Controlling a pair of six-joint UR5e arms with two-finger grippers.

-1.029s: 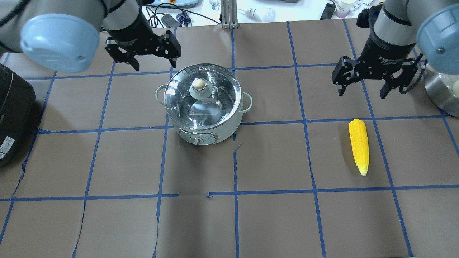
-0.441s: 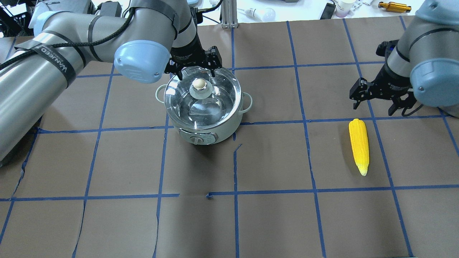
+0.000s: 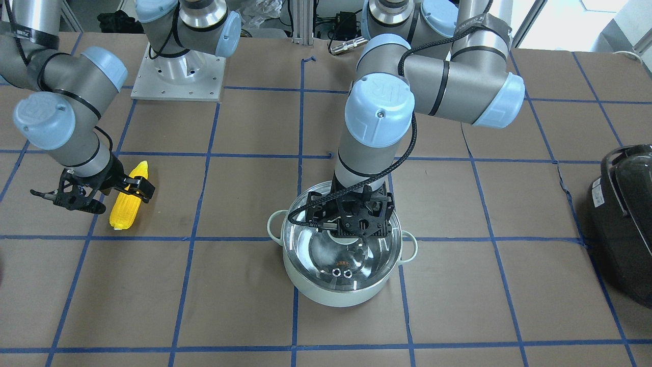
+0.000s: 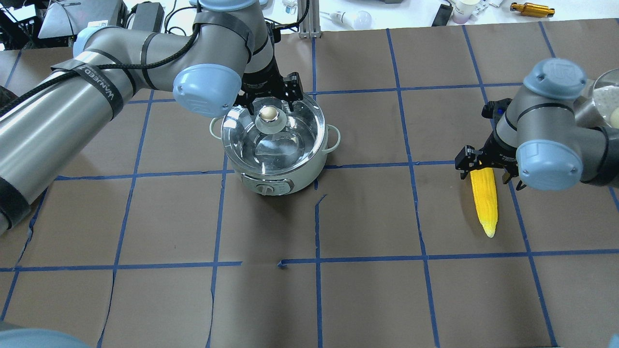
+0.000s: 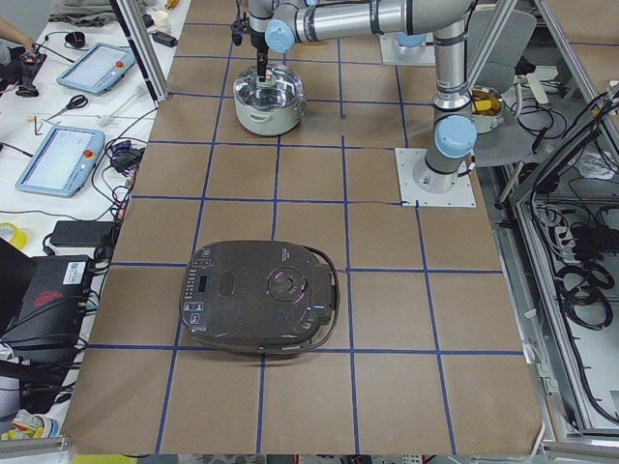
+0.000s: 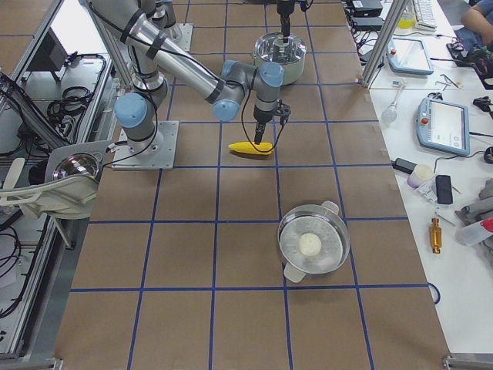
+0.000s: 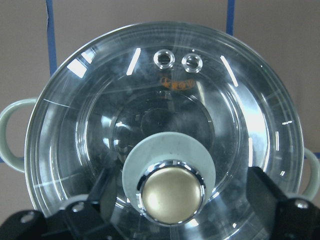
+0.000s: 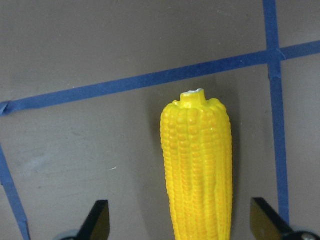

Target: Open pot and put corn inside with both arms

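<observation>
The corn lies flat well right of the pot, its middle below the jaws of the right gripper, spread wide and empty, while beyond, atop the pot, the left gripper straddles the lid knob, open and not touching it.

Left gripper: has swung in from nearer the bench's left edge and come down; its spread fingers now flank the knob of the lid on the pot.
Right gripper: has dropped to hover over the middle of the corn, fingers wide apart.
</observation>
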